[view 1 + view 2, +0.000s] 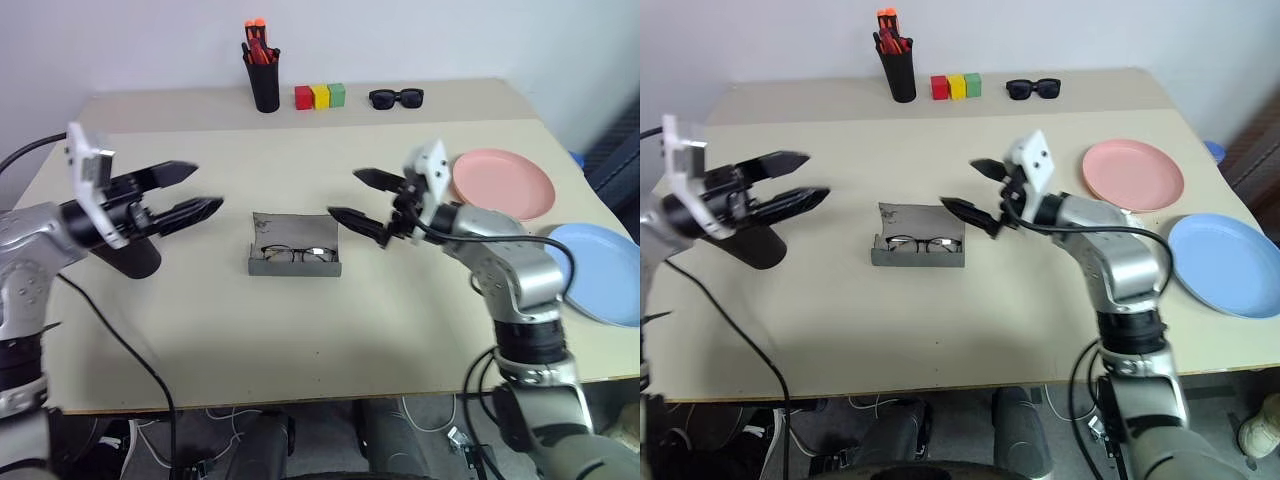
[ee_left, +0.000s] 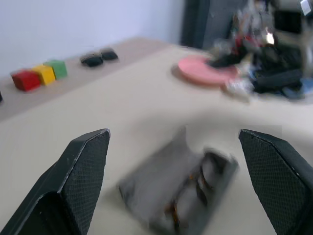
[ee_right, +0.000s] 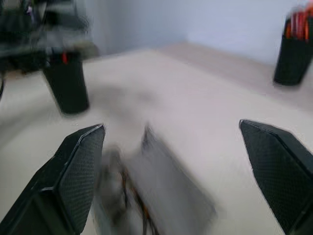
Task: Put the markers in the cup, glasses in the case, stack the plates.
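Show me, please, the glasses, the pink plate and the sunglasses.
glasses (image 1: pixel 296 254), left eye view, on the bridge.
pink plate (image 1: pixel 505 182), left eye view, on its middle.
sunglasses (image 1: pixel 397 97), left eye view, on the bridge.

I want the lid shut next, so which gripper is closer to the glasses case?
Right. The right gripper hovers just beside the case; the left gripper hangs farther off on its other side.

Twin head views down over the table (image 1: pixel 300 320); both wrist views low, close, toward the case (image 2: pixel 181 191).

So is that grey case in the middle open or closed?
Open. The case has its lid standing up behind, and the glasses lie uncovered inside it.
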`<state>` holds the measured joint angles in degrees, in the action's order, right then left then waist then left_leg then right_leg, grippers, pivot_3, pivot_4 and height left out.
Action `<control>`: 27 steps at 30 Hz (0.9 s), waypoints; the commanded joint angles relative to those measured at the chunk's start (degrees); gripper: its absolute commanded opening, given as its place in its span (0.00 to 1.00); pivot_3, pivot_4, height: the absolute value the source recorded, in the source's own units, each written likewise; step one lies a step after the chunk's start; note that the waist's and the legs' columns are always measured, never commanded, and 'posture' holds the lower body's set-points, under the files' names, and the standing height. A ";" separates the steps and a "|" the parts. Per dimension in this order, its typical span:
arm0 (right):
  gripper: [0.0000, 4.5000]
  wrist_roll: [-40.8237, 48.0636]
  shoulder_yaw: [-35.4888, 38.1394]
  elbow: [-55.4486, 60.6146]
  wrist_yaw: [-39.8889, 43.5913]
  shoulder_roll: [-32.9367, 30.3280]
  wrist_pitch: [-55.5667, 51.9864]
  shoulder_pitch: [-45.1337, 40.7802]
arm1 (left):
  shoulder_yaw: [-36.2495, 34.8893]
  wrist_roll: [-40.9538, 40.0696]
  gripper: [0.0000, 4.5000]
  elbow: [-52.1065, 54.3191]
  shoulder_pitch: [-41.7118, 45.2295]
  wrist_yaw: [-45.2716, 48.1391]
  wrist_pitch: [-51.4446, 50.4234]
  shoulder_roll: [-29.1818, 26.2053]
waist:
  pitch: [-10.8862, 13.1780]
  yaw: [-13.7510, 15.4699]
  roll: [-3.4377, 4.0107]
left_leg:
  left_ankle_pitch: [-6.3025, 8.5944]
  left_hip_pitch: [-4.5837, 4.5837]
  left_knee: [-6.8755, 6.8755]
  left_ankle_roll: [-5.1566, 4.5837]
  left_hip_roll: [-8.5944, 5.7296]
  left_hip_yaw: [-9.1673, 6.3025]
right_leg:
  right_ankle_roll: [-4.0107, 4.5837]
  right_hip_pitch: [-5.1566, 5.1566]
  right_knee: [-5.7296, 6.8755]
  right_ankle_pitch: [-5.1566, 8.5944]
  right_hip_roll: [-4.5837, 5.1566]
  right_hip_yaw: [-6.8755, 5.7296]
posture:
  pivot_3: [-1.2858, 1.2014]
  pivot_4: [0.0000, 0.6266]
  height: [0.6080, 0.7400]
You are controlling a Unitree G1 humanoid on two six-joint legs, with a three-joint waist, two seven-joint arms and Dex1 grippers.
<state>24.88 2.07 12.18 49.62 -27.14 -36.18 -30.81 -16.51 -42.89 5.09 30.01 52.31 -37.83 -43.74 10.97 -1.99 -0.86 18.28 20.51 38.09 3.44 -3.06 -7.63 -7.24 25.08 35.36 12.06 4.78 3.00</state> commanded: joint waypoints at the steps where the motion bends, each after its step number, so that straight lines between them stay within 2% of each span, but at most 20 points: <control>1: 1.00 7.80 5.25 7.33 5.51 -5.93 -3.07 2.93 | 4.25 3.54 0.77 -0.97 3.62 -4.64 0.11 3.05 | 0.00 -0.07 0.01 | 0.00 0.00 0.00 0.00 -0.01 0.02 | 0.00 0.00 0.03 0.00 0.01 0.01 | 0.52 0.24 1.00; 4: 1.00 12.55 9.35 10.37 8.72 -12.01 -5.44 7.32 | 10.05 11.52 0.45 -5.13 6.54 -8.03 5.10 6.54 | 0.00 -0.38 0.01 | 0.00 -0.03 -0.02 0.00 0.00 0.05 | 0.00 0.00 0.00 0.00 0.00 0.03 | 0.52 0.24 1.00; 8: 1.00 13.56 11.02 11.80 8.26 -14.80 -4.13 9.74 | 15.03 18.58 0.01 -14.08 11.84 -12.14 9.97 13.02 | 0.00 -0.27 -0.01 | 0.00 -0.12 0.02 0.00 0.02 0.06 | 0.00 -0.13 -0.01 0.00 -0.02 0.02 | 0.52 0.24 1.00; 11: 1.00 13.39 10.07 11.61 5.95 -13.73 -3.34 8.98 | 16.48 21.39 0.01 -19.31 15.10 -13.01 11.89 16.52 | 0.00 -0.13 -0.01 | 0.00 -0.10 0.09 0.00 0.00 0.06 | -0.02 -0.19 -0.07 -0.01 -0.01 0.02 | 0.52 0.24 1.00; 15: 1.00 13.48 8.63 11.75 3.86 -12.58 -3.22 8.30 | 17.91 25.89 0.01 -31.61 21.76 -15.91 14.21 20.76 | 0.00 0.07 -0.02 | 0.00 -0.07 0.09 0.00 0.00 0.05 | -0.02 -0.16 -0.07 -0.01 -0.01 0.01 | 0.52 0.24 1.00; 19: 1.00 12.95 8.06 11.67 2.84 -12.47 -2.39 8.38 | 20.53 29.03 0.01 -38.24 25.77 -13.33 12.68 21.99 | 0.00 0.17 -0.02 | 0.01 -0.06 0.09 -0.02 -0.02 0.05 | -0.03 -0.16 -0.11 -0.01 0.00 0.01 | 0.52 0.24 1.00; 26: 1.00 14.89 8.57 12.20 0.31 -11.44 -2.88 8.29 | 20.94 31.11 0.01 -46.82 31.04 -10.36 8.76 23.00 | 0.00 1.03 -0.02 | 0.01 -0.06 0.10 -0.03 -0.02 0.04 | -0.03 -0.15 -0.08 -0.01 -0.01 0.00 | 0.52 0.24 1.00; 27: 1.00 14.90 8.58 12.35 -0.09 -11.48 -2.82 8.36 | 21.85 31.66 0.01 -47.81 31.76 -9.34 5.84 22.69 | 0.00 1.10 -0.02 | 0.01 -0.05 0.10 -0.02 -0.02 0.04 | -0.03 -0.15 -0.08 -0.01 -0.01 0.00 | 0.52 0.24 1.00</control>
<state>38.61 9.44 22.41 50.18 -38.83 -39.50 -21.48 4.90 -11.89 -42.26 60.00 41.43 -29.48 -20.33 10.98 -0.89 -0.88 18.29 20.46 38.19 3.41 -3.09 -7.59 -7.28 24.92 35.28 12.05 4.78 3.01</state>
